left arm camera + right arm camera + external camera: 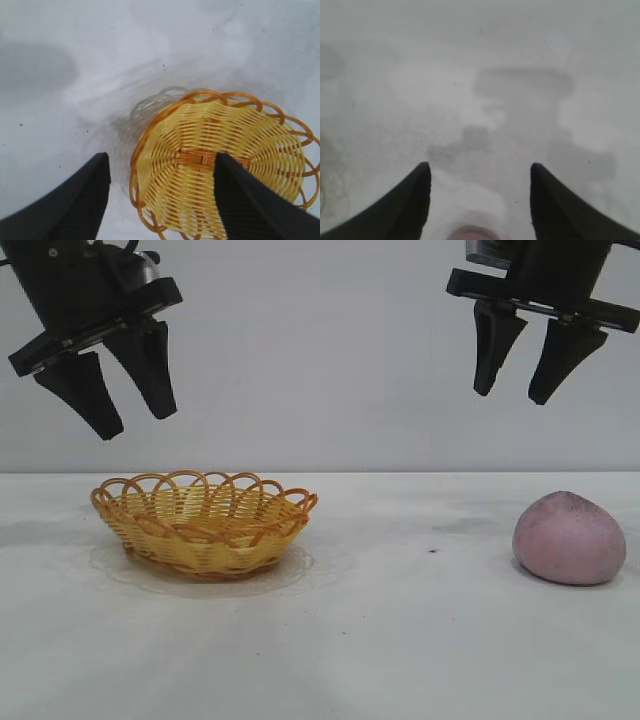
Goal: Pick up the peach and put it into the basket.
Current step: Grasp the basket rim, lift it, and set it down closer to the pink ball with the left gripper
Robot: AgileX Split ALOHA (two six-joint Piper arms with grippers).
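Exterior view: one basket [205,523] sits on the white table [400,640] at the left, with nothing visible inside it. One peach [569,538] lies on the table far to the right, well apart from the basket. Two grippers hang above. The left gripper [128,398] is high over the basket, fingers spread, holding nothing. The right gripper [515,380] is high above the table, a little to the left of the peach, fingers likewise apart and empty.

Left wrist view: the basket [220,165] lies below, its woven floor bare. The two dark fingers [85,200] stand wide apart, touching nothing.

Right wrist view: two fingers [405,205] spread over the bare table [480,75]; a pink sliver of the peach [470,233] shows between them at the picture's edge.
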